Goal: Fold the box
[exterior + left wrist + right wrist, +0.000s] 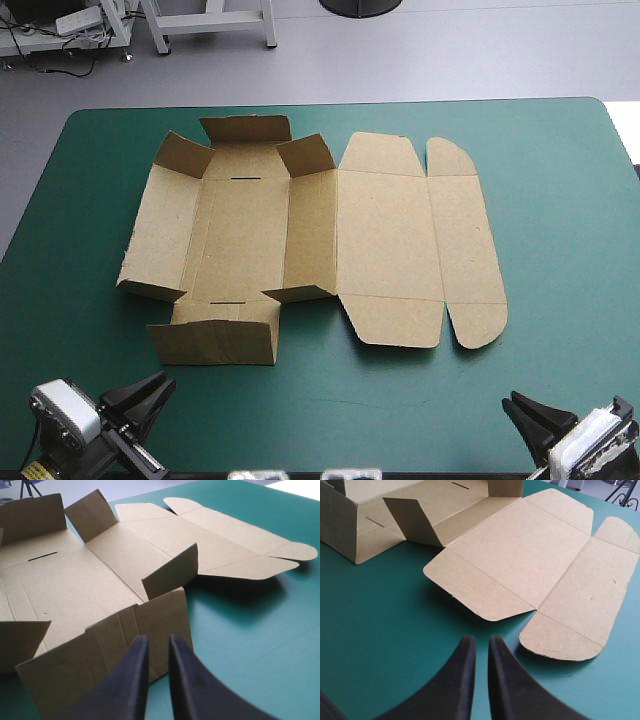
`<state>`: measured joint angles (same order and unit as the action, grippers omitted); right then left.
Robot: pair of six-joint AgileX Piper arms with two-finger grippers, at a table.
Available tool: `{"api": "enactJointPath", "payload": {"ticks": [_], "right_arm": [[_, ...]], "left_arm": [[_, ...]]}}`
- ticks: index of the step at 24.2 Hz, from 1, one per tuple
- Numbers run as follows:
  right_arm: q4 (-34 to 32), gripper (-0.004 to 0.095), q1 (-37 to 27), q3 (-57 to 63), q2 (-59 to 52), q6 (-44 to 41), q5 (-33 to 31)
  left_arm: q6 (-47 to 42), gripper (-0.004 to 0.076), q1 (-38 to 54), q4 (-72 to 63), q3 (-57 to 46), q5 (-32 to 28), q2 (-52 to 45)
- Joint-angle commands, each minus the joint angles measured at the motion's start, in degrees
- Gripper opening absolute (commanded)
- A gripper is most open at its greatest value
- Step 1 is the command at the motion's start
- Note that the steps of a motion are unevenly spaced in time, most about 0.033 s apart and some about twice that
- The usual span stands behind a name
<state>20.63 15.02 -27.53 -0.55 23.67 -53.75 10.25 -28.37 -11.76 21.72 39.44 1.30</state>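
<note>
The brown box (300, 240) lies as a cut sheet in the middle of the teal-green table. Its left half has side walls and end flaps partly raised; the lid panels (400, 240) on the right lie flat. My left gripper (160, 382) sits at the near left edge, slightly open and holding nothing. In the left wrist view its fingertips (156, 637) point at the raised near end flap (125, 635), a short way ahead. My right gripper (513, 402) is at the near right, slightly open and holding nothing. In the right wrist view it (480, 639) stands clear of the rounded lid tabs (560, 640).
Bare teal-green cover (560, 200) surrounds the box on the right side and along the near edge (350, 420). Nothing else stands on the table.
</note>
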Motion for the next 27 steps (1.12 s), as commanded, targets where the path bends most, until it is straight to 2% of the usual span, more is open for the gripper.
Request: {"api": "enactJointPath", "payload": {"ticks": [1,15,21,27], "right_arm": [[0.6,0.0083,-0.4,-1.3,0.8,0.0,4.2],[0.6,0.0083,-0.4,-1.3,0.8,0.0,4.2],[0.5,0.0083,-0.4,-1.3,0.8,0.0,4.2],[0.5,0.0083,-0.4,-1.3,0.8,0.0,4.3]], "left_arm": [[-0.3,0.0101,0.1,-1.2,1.5,-4.2,0.8],[-0.3,0.0101,0.1,-1.2,1.5,-4.4,0.8],[-4.7,0.0101,0.1,-1.2,1.5,-9.2,1.4],[-4.7,0.0101,0.1,-2.1,5.0,-10.3,5.6]]}}
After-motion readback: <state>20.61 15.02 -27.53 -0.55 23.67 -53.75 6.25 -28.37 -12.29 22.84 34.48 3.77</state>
